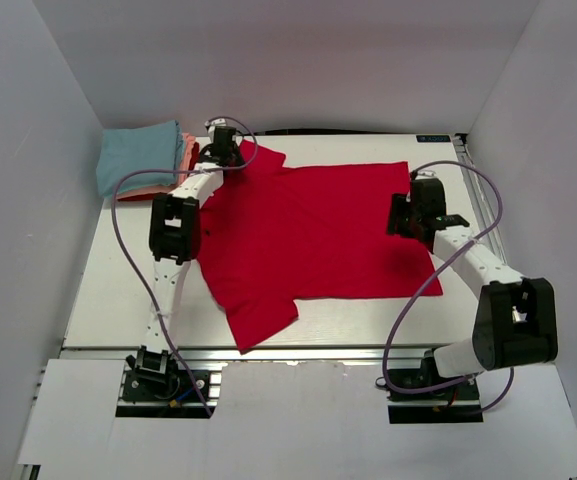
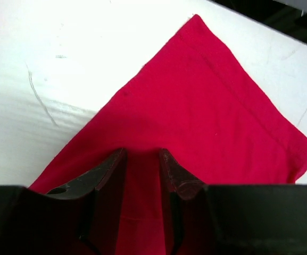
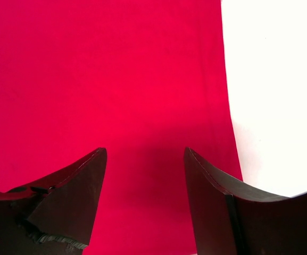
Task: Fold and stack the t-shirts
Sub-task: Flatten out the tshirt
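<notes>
A bright red short-sleeved t-shirt [image 1: 308, 240] lies spread flat on the white table. At the back left sits a stack of folded t-shirts: light blue [image 1: 138, 158] on top, salmon-pink [image 1: 186, 152] under it, red [image 1: 160, 193] at the bottom. My left gripper [image 1: 230, 152] is down at the shirt's far sleeve [image 2: 217, 101]. In the left wrist view the left gripper [image 2: 142, 151] has its jaws partly apart, with flat red cloth showing between them. My right gripper [image 1: 400, 215] is over the shirt's right edge. In the right wrist view the right gripper [image 3: 144, 150] stands wide open above the cloth [image 3: 116, 69].
The white table [image 1: 118, 290] is walled in by grey panels on the left, back and right. Its bare surface [image 3: 273, 95] shows just right of the shirt's edge. The folded stack lies close to the left arm's wrist. Purple cables loop from both arms.
</notes>
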Available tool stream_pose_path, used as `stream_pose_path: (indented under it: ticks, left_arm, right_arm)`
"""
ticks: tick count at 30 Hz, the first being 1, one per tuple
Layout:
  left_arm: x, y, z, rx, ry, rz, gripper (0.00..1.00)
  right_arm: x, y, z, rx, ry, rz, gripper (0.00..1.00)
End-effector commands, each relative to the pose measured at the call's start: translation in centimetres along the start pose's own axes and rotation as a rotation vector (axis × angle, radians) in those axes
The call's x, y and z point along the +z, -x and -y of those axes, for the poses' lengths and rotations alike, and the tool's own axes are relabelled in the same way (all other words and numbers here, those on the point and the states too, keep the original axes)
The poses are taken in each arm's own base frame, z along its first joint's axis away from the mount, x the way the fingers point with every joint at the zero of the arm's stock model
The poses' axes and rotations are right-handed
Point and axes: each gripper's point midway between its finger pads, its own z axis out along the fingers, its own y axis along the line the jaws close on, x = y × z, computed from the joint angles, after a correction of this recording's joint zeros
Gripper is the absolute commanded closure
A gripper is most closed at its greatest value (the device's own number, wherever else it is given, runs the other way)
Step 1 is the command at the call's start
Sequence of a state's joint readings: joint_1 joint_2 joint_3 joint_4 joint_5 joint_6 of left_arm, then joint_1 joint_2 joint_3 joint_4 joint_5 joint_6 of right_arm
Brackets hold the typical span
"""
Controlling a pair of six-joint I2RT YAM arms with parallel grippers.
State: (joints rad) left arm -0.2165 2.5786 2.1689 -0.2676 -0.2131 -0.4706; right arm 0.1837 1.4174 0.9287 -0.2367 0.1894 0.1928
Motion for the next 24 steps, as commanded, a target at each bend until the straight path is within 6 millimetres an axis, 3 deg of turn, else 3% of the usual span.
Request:
stream_pose_path:
  ticks: [1, 3, 8, 9, 10, 12, 13, 15, 17, 20, 21, 22, 23, 24]
  left_arm:
    - [1.4, -1.3, -1.8, 0.014, 0.020, -0.051, 0.58]
    - [2.0, -1.8, -1.8, 0.034, 0.011, -0.066, 0.57]
    - [1.3, 0.0, 1.9, 0.038, -0.172, -0.049, 0.55]
    - [0.1, 1.6, 2.8, 0.036, -0.199, -0.023, 0.54]
    - [-0.5, 1.3, 3.6, 0.041, -0.245, -0.030, 0.53]
    - [-2.3, 2.7, 4.1, 0.050, -0.255, -0.004, 0.50]
    - [-4.3, 4.9, 4.6, 0.063, -0.262, 0.030, 0.48]
    - [-5.9, 5.4, 4.3, 0.077, -0.245, 0.024, 0.44]
    - [-8.7, 7.6, 3.8, 0.090, -0.207, 0.047, 0.41]
    - [-12.3, 9.3, 2.0, 0.102, -0.108, 0.045, 0.39]
    - [-13.0, 9.0, 0.4, 0.106, -0.037, 0.034, 0.39]
    - [-15.9, 10.1, -0.1, 0.095, -0.017, 0.047, 0.39]
    - [-17.3, 10.2, -0.7, 0.096, 0.002, 0.050, 0.39]
    - [-17.8, 7.4, -3.1, 0.103, 0.068, 0.001, 0.39]
  right_arm:
    - [0.3, -0.4, 0.3, 0.018, -0.013, 0.002, 0.34]
    - [0.5, -0.6, 0.3, 0.017, -0.013, -0.003, 0.34]
    - [1.2, -1.7, -0.1, 0.008, 0.012, -0.023, 0.34]
    - [1.2, -1.8, -0.3, 0.009, 0.018, -0.023, 0.34]
    - [1.3, -1.9, -0.4, 0.005, 0.028, -0.020, 0.34]
    - [1.3, -1.8, -0.6, 0.003, 0.036, -0.015, 0.34]
    - [1.3, -1.9, -0.7, -0.001, 0.040, -0.016, 0.34]
    - [1.1, -1.4, -0.8, -0.005, 0.045, 0.001, 0.34]
    - [0.4, -0.5, -1.0, -0.008, 0.051, 0.031, 0.34]
    - [-1.3, 1.4, -0.8, 0.007, 0.037, 0.085, 0.32]
    - [-2.6, 2.0, -0.1, 0.029, 0.003, 0.107, 0.32]
    - [-3.3, 2.3, 0.2, 0.040, -0.012, 0.123, 0.31]
    - [-4.1, 2.7, 0.4, 0.051, -0.017, 0.140, 0.31]
    - [-5.3, 2.5, 1.0, 0.071, -0.041, 0.155, 0.24]
